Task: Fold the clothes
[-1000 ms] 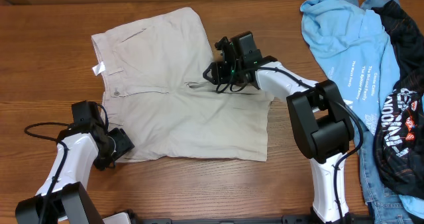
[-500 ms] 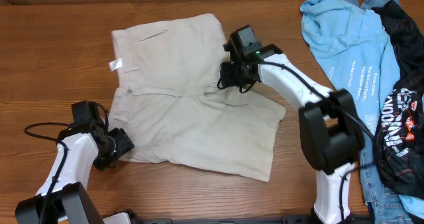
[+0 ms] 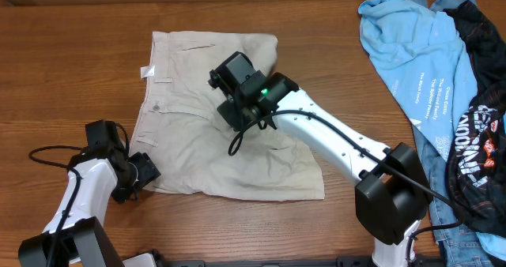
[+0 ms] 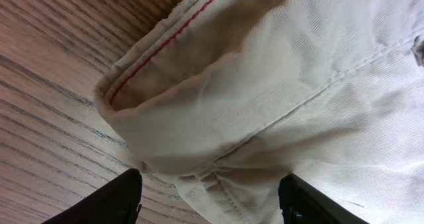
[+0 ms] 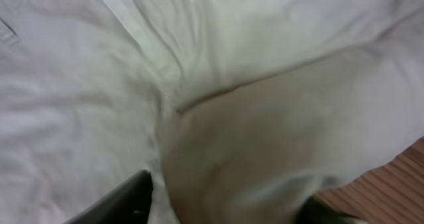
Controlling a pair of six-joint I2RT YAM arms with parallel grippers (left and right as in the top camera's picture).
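Note:
The beige shorts lie spread on the wooden table, waistband to the left, with a small white label at the waist. My right gripper hovers low over the middle of the shorts. In the right wrist view its jaws stand apart, with a blurred fold of cloth below and between them. My left gripper rests at the shorts' near left corner. In the left wrist view it is open, and the waistband corner with red stitching lies beyond its fingers.
A light blue T-shirt and a black garment with a white graphic are piled at the right side of the table. The right arm stretches diagonally across the shorts' lower right part. Bare wood shows to the left.
My right gripper rose higher above the table, the shorts shifted right and turned, and the gripper's jaws have since come apart. The left arm has stayed put.

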